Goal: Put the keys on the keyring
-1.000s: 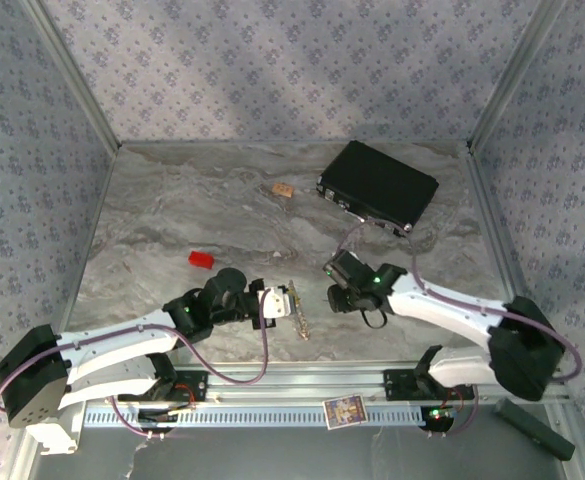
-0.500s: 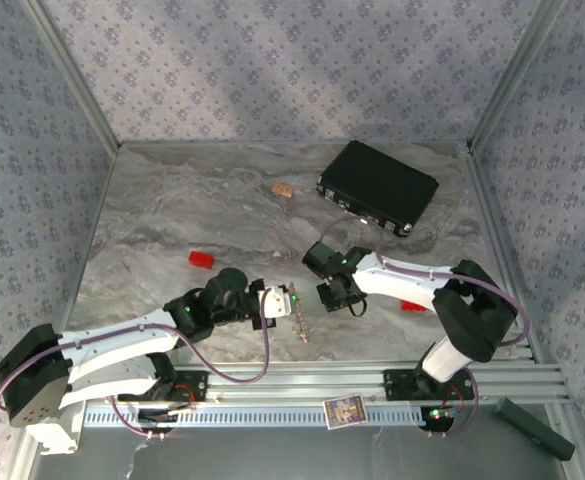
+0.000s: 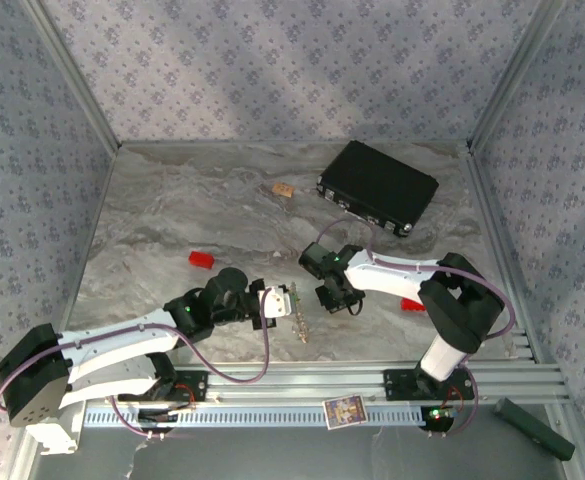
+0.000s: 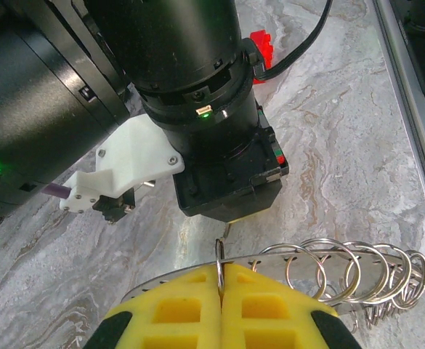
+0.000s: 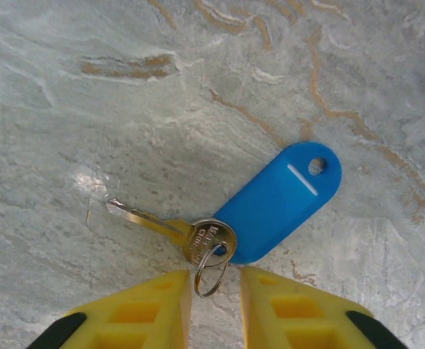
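Keys are the job here, and one small silver key (image 5: 170,227) with a blue plastic tag (image 5: 281,198) lies flat on the grey marbled desk (image 5: 125,94). It has a little wire loop (image 5: 211,275) at its head.

A second ago the right arm was reaching in from further right, and its yellow right fingers (image 5: 150,309) were wider apart. Now the arm has swung over to the left and the fingers have come closer together. They sit low, one on each side of the little loop, with a small gap between them. They are not pinching anything yet. I think the right arm is about to pick up the key.

The left arm has not moved. Its yellow left fingers (image 4: 172,314) are pressed tight together on the silvery metal keyring (image 4: 343,270), a row of thin wire loops that sticks out to one side. From above, the keyring is held up just beside the right arm, near the front of the desk.

So the key is not on the keyring yet. It has to be picked up first, then slid on. It is thin and lies flat, so it may slip when the fingers close.
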You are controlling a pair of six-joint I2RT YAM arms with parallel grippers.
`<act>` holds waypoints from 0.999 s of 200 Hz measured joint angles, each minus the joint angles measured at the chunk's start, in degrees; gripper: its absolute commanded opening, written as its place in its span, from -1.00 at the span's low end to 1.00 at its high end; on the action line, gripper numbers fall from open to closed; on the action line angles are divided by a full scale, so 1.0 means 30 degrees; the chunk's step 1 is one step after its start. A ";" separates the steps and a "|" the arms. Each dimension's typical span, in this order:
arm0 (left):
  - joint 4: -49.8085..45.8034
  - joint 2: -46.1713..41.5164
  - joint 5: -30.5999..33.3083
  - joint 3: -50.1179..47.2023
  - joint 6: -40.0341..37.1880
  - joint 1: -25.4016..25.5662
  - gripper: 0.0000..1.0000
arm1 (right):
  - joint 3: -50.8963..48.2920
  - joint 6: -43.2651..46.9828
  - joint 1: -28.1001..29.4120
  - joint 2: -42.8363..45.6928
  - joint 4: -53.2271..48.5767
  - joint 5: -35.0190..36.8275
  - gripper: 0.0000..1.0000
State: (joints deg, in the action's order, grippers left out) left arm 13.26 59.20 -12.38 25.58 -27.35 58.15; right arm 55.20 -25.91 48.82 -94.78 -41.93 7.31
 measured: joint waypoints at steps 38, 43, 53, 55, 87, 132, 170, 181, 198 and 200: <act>0.0051 0.0058 -0.0007 0.0007 -0.0007 0.0000 -1.00 | 0.0204 0.0007 -0.0036 -0.0073 -0.0051 0.0095 -0.49; 0.0058 0.0058 -0.0007 0.0007 -0.0007 0.0000 -1.00 | 0.0226 0.0015 -0.0036 -0.0073 -0.0051 0.0138 -0.49; 0.0058 0.0058 -0.0007 0.0007 -0.0015 0.0000 -1.00 | 0.0262 0.0022 -0.0036 -0.0087 -0.0058 0.0146 -0.49; 0.0058 0.0058 -0.0007 0.0007 -0.0015 0.0000 -1.00 | 0.0262 0.0022 -0.0036 -0.0087 -0.0058 0.0153 -0.49; 0.0058 0.0146 -0.0007 0.0029 -0.0066 0.0000 -1.00 | 0.0466 0.0029 -0.0036 -0.0270 -0.0044 0.0270 -0.55; 0.0058 0.0204 -0.0007 0.0051 -0.0073 0.0000 -1.00 | 0.0495 0.0168 -0.0036 -0.0619 -0.0095 0.0372 -0.71; 0.0058 0.0401 -0.0007 0.0138 -0.0204 0.0000 -1.00 | 0.0583 0.0299 -0.0036 -0.0627 -0.0204 0.0532 -0.87; 0.0058 0.0437 -0.0015 0.0175 -0.0204 0.0000 -1.00 | 0.0583 0.0306 -0.0036 -0.0627 -0.0262 0.0583 -0.87; 0.0058 0.0437 -0.0015 0.0197 -0.0211 0.0000 -1.00 | 0.0583 0.0306 -0.0036 -0.0627 -0.0306 0.0648 -0.88; 0.0058 0.0437 -0.0015 0.0204 -0.0211 0.0000 -1.00 | 0.0583 0.0306 -0.0036 -0.0627 -0.0313 0.0648 -0.88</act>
State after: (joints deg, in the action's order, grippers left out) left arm 13.43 60.51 -12.43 26.20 -27.99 58.15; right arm 56.95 -24.99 48.71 -96.66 -42.87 9.26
